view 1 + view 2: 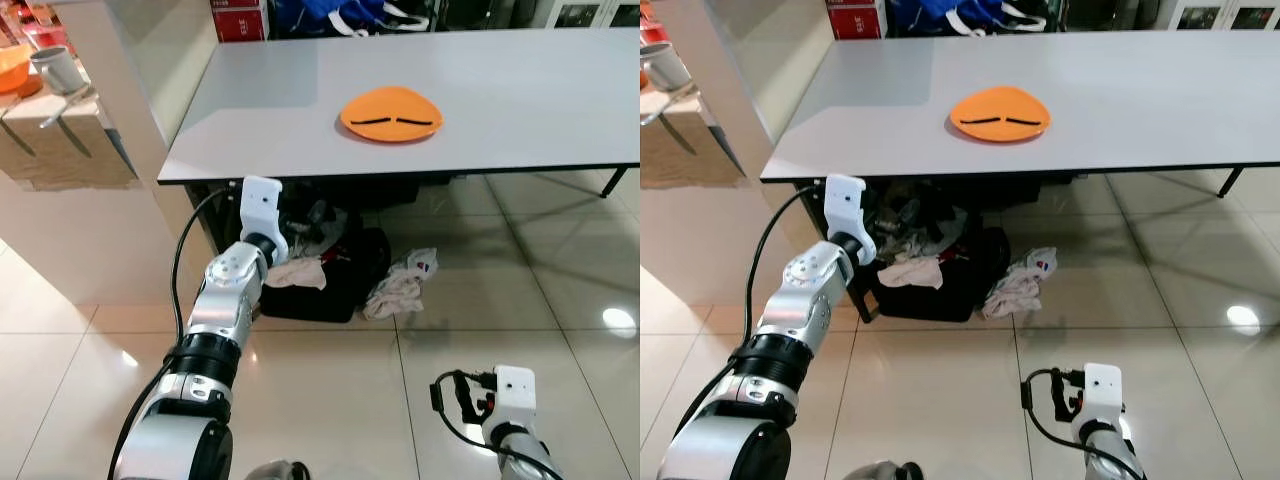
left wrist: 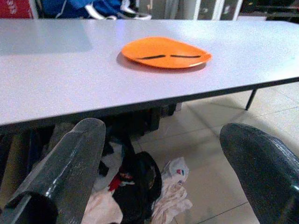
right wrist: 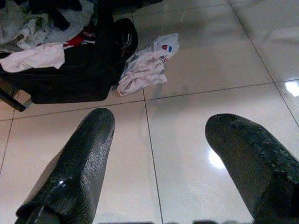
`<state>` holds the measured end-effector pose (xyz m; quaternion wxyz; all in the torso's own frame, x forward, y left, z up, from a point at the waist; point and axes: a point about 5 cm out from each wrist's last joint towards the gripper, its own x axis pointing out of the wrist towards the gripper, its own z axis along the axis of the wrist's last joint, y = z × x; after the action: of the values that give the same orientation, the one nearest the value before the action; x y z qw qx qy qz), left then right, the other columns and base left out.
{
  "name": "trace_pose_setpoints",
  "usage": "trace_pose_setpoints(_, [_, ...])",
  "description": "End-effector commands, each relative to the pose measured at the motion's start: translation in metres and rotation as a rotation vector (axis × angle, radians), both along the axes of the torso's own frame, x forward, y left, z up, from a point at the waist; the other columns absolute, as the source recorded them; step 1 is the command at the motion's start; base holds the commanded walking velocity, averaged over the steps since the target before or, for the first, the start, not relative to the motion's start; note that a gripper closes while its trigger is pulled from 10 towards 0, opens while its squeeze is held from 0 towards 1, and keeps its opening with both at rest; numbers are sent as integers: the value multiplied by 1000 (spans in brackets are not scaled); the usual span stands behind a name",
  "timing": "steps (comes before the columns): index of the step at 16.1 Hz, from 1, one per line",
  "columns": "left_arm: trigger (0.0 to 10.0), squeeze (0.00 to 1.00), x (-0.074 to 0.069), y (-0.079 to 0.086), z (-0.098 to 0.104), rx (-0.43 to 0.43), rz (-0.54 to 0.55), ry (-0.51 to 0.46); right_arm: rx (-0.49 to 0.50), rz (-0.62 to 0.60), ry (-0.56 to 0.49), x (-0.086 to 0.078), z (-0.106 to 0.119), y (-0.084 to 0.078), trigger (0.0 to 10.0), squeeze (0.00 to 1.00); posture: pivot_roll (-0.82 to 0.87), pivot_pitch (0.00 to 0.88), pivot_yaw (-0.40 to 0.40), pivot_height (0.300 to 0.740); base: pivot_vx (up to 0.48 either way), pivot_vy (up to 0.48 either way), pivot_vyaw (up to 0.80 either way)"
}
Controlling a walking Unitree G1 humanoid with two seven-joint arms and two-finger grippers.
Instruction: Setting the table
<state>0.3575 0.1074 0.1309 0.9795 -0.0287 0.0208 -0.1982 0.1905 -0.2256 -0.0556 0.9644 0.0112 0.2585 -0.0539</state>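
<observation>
"One orange plate (image 1: 391,113) was all that lay on the gray tabletop (image 1: 520,90), near its middle. Was the table nearly set?"

"No, I think it had only begun. Nothing else for eating was there. The plate looked smooth and roughly triangular, with two dark lines on it. The tabletop was flat and plain."

"And the robot?"

"The left gripper (image 2: 159,172) was below the edge, fingers apart, holding nothing. The right gripper (image 3: 156,161) hung over the shiny floor tiles (image 1: 560,290), fingers apart too."

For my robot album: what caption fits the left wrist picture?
Open left claw faces a gray table holding an orange plate.
</observation>
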Motion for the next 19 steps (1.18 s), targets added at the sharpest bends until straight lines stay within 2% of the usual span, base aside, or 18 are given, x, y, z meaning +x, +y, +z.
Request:
trace_pose_setpoints(1, [10000,0,-1,-2,3,0,-21,-8,14,-5,-28,3,2,2,10000,0,-33,0,89,740,0,0,0])
trace_pose_setpoints(5, [10000,0,-2,-5,6,-8,-30,-4,34,0,-61,5,5,3,10000,0,-34,0,94,740,0,0,0])
trace_pose_setpoints(9, [10000,0,-2,-11,6,-5,-56,6,18,154,-55,10,7,10,10000,0,-43,0,107,740,0,0,0])
trace_pose_setpoints(14, [10000,0,-2,-14,7,-1,-68,9,-3,168,-69,10,9,9,10000,0,-33,0,104,740,0,0,0])
trace_pose_setpoints(19, [10000,0,-2,-3,3,18,-43,21,-5,153,-86,9,10,7,10000,0,-32,0,99,740,0,0,0])
